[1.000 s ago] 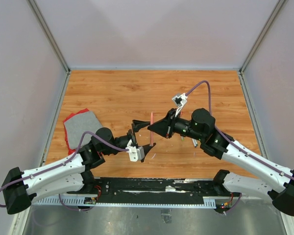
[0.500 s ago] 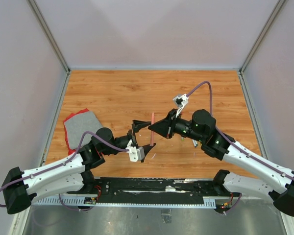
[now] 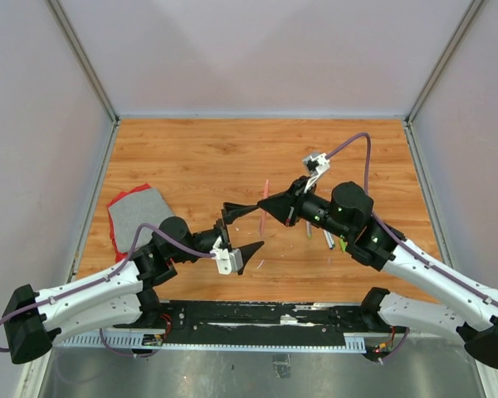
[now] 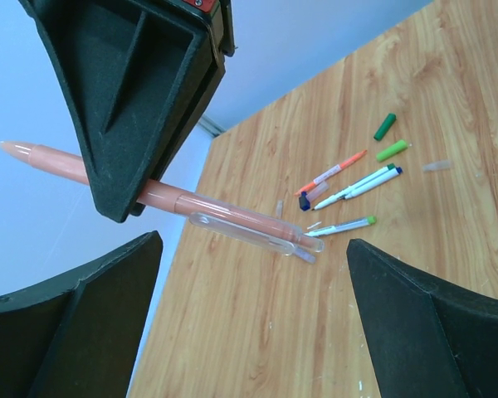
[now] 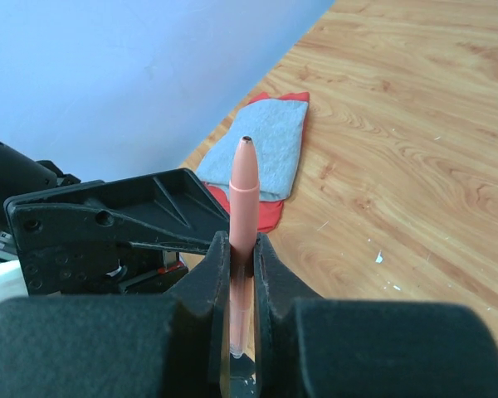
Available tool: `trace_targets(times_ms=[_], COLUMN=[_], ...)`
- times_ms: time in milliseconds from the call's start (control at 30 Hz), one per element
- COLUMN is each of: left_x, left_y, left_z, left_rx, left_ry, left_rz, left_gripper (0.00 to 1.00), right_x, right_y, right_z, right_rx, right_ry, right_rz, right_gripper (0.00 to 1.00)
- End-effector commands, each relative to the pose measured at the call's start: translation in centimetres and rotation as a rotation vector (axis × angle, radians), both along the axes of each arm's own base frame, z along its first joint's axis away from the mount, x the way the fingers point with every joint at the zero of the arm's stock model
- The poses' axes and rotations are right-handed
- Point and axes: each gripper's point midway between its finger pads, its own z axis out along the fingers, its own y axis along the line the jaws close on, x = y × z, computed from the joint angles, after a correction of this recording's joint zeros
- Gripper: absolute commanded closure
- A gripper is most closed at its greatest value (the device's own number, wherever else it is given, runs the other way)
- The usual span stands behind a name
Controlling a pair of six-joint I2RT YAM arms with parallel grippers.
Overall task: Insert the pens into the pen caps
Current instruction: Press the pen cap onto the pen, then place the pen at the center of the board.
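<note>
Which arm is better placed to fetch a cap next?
Left, probably. Its tool is open and empty, while the right tool is shut on the pink pen. A green cap lies loose on the table.

Overhead plus close wrist views, common pink pen point(image 3: 266, 189)

**White shells, black joints, purple leads**

Both arms are wearing glossy white shells over their long links, the left arm point(image 3: 91, 292) and the right arm point(image 3: 436, 272) alike, with chunky black housings bulging at every joint. A thin purple cable point(image 3: 354, 137) is trailing off each wrist and along the shell. The left gripper point(image 3: 260, 225) and right gripper point(image 3: 266, 204) are showing matte black, wedge-shaped fingers, with a small white block point(image 3: 227, 259) sitting beside each.
</note>
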Motion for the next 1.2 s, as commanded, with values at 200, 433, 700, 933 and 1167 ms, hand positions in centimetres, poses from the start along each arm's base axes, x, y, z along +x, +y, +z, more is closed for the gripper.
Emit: trace_targets(times_ms=[200,433,700,933,1167], left_x=[1.2,3.9,5.4,8.5,8.4], left_y=[0.8,3.8,8.3,11.9,14.3], left_z=[2.9,2.9,0.3,-0.8,-1.4], left_rx=[-0.070,-0.184,-0.254,-0.359,-0.451], left_ry=[0.093,0.515,0.894,1.106,1.196], left_rz=[0.100,0.405,0.771,0.873,0.888], left_gripper=[0.00,0.00,0.00,0.00,0.00], right_x=[0.5,2.7,3.8,5.2,7.3], right_y=[-2.6,-6.7,-5.4,-2.6,1.7], right_z=[1.7,-2.9,-7.7,-10.5,-14.9], right_rx=[-0.027,-0.218,-0.338,-0.382,-0.410], right_ry=[-0.080,-0.016,0.101,0.212,0.326], right_rz=[-0.120,-0.338,-0.321,-0.309,-0.280], right_gripper=[1.00,1.00,0.95,0.94,0.98])
